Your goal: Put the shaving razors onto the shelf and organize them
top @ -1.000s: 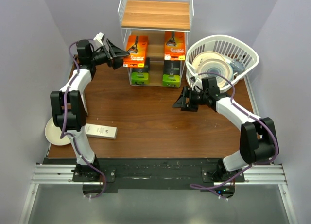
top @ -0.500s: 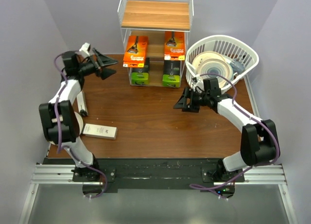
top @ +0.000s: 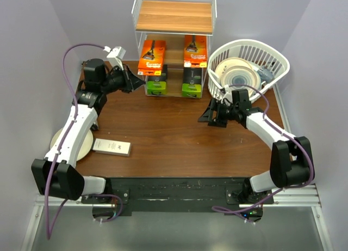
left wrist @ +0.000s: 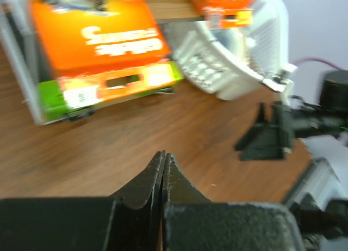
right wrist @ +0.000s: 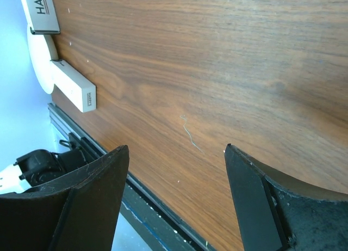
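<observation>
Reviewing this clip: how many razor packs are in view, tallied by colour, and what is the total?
Flat orange razor cards: 2
Black razor boxes with lime-green ends: 2
Long slim white razor boxes: 2
Total: 6

Soft, even overhead light fills the top view, leaving faint shadows on the table. Ahead of the left gripper, the orange razor card and white basket are smeared with blur. Beyond the right gripper the wood grain is sharp; its near fingers look soft and dark.
</observation>
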